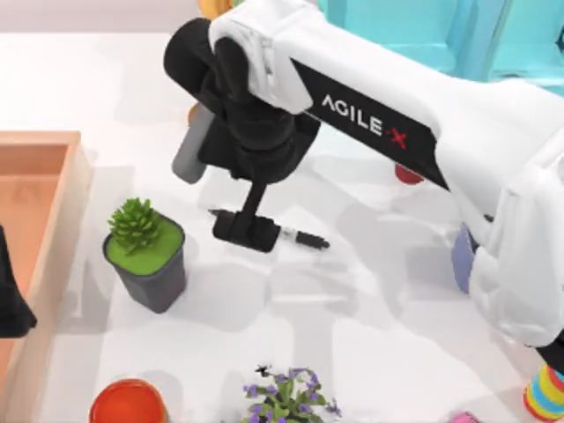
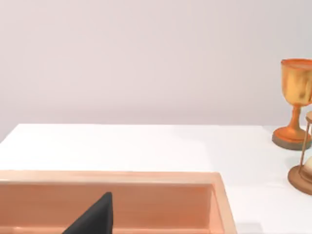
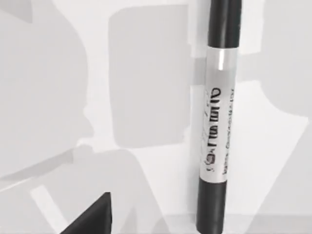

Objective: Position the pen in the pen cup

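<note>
White table (image 1: 388,352), pen (image 1: 304,237) on it

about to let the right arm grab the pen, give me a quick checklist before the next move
1. Right pincer over the pen: ok, it sits above the pen's middle in the top view.
2. Pen lying flat on the table: ok, the right wrist view shows it flat on the white surface.
3. Pincer opening wide enough: cannot tell.
4. Pen cup free to receive: cannot tell, the right arm covers most of it.
5. Plant pot apart from the pen: ok.
6. Left pincer out of the way: ok, parked over the wooden tray.
</note>
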Robot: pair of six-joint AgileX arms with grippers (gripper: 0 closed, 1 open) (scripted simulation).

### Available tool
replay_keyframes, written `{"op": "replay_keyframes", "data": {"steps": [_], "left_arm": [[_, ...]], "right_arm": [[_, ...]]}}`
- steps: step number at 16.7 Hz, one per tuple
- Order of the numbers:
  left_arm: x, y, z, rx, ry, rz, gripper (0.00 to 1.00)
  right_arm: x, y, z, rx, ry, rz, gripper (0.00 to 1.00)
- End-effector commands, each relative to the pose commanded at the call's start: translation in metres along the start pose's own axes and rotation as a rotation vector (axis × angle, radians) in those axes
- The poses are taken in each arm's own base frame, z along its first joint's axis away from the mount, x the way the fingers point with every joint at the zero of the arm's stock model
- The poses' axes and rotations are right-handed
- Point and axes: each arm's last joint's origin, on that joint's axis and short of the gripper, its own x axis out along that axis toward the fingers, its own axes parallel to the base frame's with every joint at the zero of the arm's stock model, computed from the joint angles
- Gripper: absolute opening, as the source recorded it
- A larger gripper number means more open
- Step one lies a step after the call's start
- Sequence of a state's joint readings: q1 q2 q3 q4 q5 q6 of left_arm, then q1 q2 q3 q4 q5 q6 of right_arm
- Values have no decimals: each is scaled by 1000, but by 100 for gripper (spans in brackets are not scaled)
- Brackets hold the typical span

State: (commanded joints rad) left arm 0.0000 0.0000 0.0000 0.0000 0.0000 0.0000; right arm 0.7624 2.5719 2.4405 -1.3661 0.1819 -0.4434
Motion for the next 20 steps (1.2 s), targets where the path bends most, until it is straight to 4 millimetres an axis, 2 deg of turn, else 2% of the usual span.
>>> {"op": "replay_keyframes", "data": {"steps": [4,8,10,14,20], "left_arm": [[0,0,0,0,0,0,100],[0,0,0,0,0,0,100],[0,0,0,0,0,0,100],[0,0,0,0,0,0,100],[0,0,0,0,0,0,100]], "right_arm": [[40,-9,-2,2,0,-2,100],[79,2,0,-1,0,0,100],[88,6,1,-2,-1,0,100],[88,6,1,-2,-1,0,100],[88,6,1,-2,-1,0,55]]}}
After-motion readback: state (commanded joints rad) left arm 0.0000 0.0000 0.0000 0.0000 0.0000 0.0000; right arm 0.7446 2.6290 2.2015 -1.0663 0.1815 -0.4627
